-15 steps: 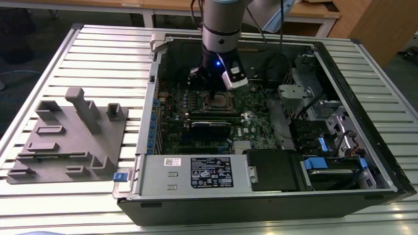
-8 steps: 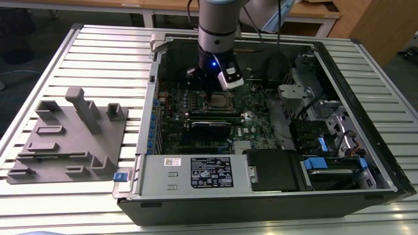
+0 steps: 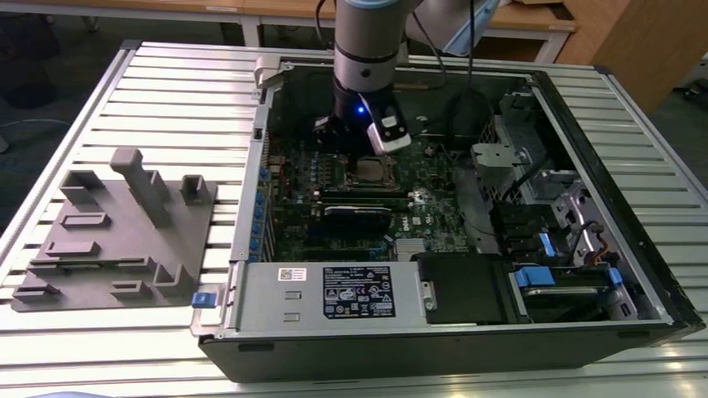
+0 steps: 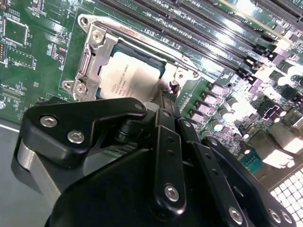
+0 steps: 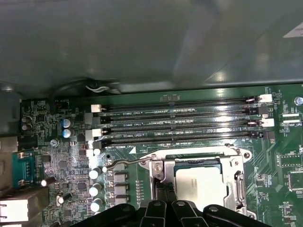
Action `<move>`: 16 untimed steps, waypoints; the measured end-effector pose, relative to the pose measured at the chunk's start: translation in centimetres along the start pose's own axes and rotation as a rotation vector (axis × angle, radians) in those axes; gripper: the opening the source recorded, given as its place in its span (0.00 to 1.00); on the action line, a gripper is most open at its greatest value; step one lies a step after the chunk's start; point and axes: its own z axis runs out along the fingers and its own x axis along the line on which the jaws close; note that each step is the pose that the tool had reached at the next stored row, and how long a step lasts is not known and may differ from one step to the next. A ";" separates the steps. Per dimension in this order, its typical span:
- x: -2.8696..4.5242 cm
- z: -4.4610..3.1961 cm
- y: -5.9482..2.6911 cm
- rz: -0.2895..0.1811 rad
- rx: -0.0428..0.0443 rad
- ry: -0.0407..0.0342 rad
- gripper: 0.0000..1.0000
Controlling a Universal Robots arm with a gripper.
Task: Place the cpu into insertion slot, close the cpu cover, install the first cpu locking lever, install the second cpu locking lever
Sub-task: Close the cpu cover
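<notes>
- Silvery slatted worktop (image 3: 111,348) takes up the nearest ground in the exterior view and carries everything else.
- A grey moulded fixture (image 3: 122,240) lies on it toward the exterior view's left.
- Just beside the fixture, an open black computer case (image 3: 443,348) lies on its side, with a small blue clip at its near left corner. The labelled power supply (image 3: 332,290) sits along its near wall, next to blue-tabbed drive bays (image 3: 531,278).
- Deeper inside, the green motherboard (image 3: 298,224) lies flat.
- The cpu (image 4: 130,75) sits in the insertion slot (image 5: 239,177), its pale metal top showing through the window of the cpu cover (image 5: 161,172), which lies down over it.
- The black claw (image 4: 168,97) is down at the socket's edge with its tips drawn together. Nothing can be seen held between them.
- A wire locking lever (image 5: 128,161) runs along the socket side nearest the long black memory slots (image 5: 180,120). I cannot tell whether it is latched.
- The grey robot arm (image 3: 366,50) comes straight down into the case.
- Farthest off are wooden tables (image 3: 531,25) and a dark floor (image 3: 45,124).
</notes>
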 end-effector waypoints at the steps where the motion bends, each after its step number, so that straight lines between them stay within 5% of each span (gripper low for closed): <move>1: 0.00 0.03 -0.01 0.000 -0.0001 -0.0001 0.11; 16: 0.23 0.73 -0.09 0.000 0.0011 0.0005 0.11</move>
